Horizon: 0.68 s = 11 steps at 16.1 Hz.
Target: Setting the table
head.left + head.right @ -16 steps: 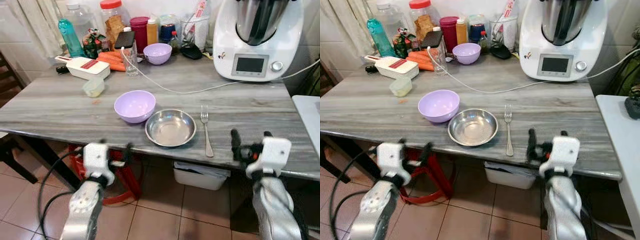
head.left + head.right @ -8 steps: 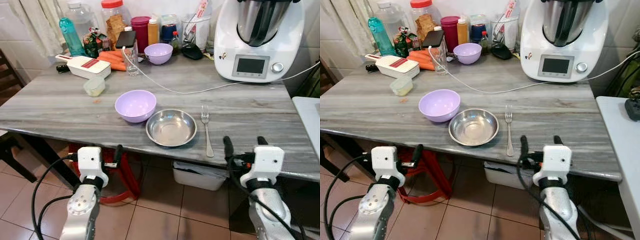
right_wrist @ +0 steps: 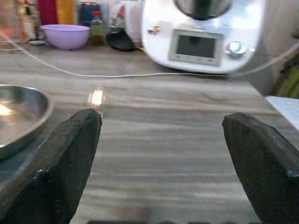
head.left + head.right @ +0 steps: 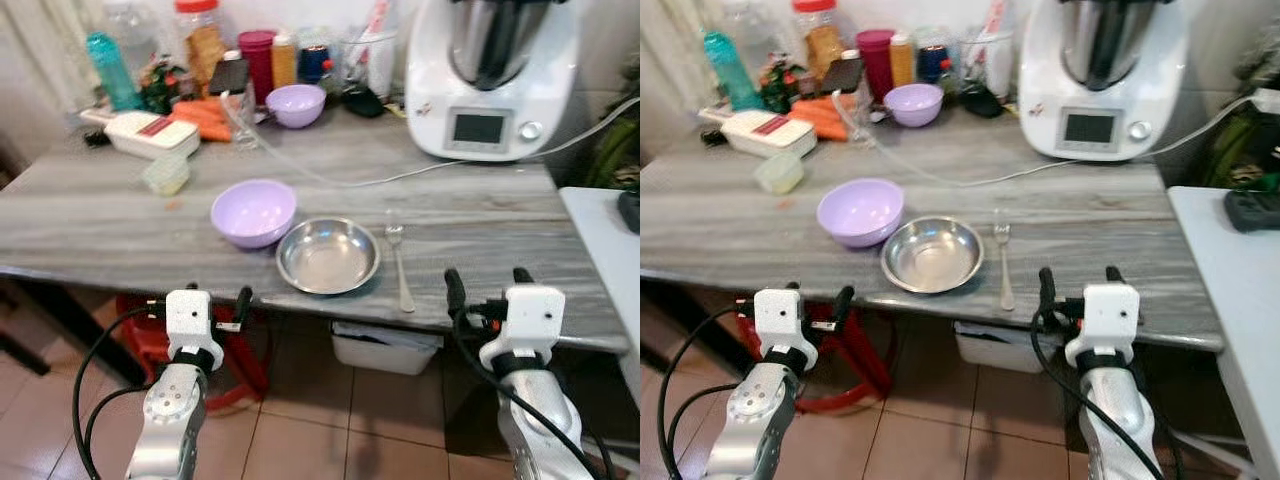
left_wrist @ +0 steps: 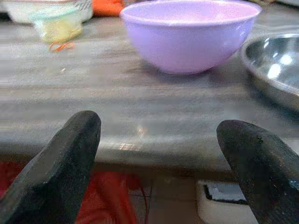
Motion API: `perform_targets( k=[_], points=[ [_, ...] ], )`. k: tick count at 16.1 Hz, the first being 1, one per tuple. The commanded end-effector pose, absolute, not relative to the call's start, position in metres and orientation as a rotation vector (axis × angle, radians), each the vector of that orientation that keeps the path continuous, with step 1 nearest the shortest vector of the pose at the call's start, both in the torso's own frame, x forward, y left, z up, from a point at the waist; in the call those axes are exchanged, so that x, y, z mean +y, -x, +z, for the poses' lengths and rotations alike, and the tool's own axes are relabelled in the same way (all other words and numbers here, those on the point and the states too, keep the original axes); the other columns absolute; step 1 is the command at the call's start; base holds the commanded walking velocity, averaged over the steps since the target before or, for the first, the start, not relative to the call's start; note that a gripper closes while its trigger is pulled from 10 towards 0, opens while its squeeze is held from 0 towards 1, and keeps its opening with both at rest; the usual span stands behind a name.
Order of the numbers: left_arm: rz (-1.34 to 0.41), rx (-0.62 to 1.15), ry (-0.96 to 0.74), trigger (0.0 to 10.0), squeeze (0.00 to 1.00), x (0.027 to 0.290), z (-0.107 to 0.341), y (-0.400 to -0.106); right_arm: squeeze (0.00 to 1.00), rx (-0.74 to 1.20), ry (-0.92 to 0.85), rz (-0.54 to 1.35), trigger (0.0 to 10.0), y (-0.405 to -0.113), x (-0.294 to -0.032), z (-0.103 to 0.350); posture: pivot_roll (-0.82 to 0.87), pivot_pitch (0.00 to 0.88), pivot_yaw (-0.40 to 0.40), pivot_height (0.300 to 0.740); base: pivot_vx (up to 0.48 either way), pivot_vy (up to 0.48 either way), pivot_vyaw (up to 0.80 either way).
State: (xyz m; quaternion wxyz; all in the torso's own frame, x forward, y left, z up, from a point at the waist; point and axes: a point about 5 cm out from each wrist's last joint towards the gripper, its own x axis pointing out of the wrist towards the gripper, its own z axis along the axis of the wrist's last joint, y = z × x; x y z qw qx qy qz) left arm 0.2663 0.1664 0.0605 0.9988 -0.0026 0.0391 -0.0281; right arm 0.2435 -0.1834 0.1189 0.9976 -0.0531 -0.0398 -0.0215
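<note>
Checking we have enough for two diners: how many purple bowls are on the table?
2: one purple bowl touching the steel dish near the front edge, a smaller purple bowl at the back among bottles. Clutter there might hide more.

Home kitchen: food processor (image 4: 497, 75), jars (image 4: 199, 35).

Both arms are silver with a white boxy wrist block; each hand (left hand (image 4: 215, 298), right hand (image 4: 488, 283)) has two long black fingers, and black cables loop beside them.
</note>
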Motion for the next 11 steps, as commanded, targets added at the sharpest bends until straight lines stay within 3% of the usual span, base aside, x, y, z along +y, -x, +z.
perform_targets(
  k=[1, 11],
  points=[
    [-0.037, 0.091, -0.007, 10.0, 0.00, 0.1708, 0.0571, -0.2646, 0.00, -0.066, 0.111, -0.054, 10.0, -0.2429, -0.1826, 0.1162, -0.10, 0.000, 0.068, 0.740, -0.296, 0.000, 0.00],
    [-0.047, 0.088, -0.015, 10.0, 0.00, 0.1698, 0.0566, -0.2701, 0.00, -0.060, 0.117, -0.088, 10.0, -0.2487, -0.1840, 0.1137, -0.10, 0.000, 0.073, 0.740, -0.319, 0.000, 0.00]
  ],
)
